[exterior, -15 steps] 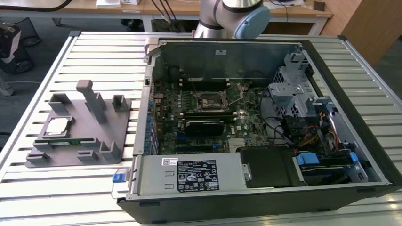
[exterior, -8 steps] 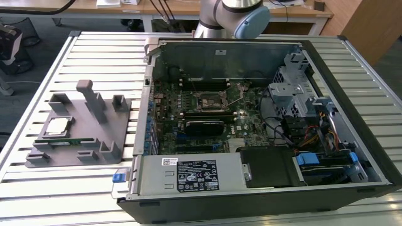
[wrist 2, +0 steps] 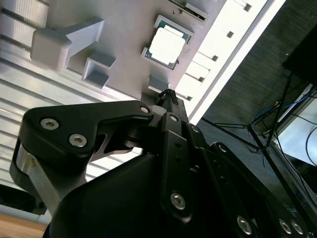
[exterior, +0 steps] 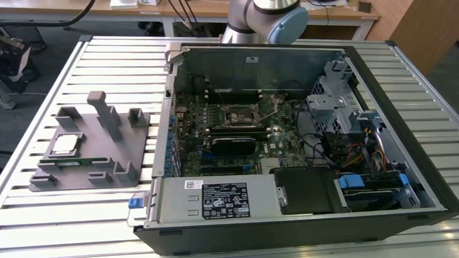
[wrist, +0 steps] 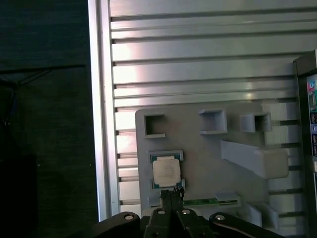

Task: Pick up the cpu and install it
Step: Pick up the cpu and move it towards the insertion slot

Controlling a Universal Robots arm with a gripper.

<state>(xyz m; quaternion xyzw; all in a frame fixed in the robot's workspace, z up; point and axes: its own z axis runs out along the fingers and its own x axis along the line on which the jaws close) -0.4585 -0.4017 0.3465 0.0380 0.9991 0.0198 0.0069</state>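
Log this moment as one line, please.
cpu in grey holder | hand shut, empty, off cpu | not installed

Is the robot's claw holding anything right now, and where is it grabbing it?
Nothing. The gripper is shut and empty; the cpu lies in the grey holder.

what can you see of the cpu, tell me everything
The cpu is a small flat square chip with a dull silver metal top and a thin darker greenish rim. It lies flat, top up, in a square framed pocket of the grey holder, at the exterior view's left of the open computer case. Nothing grips it.
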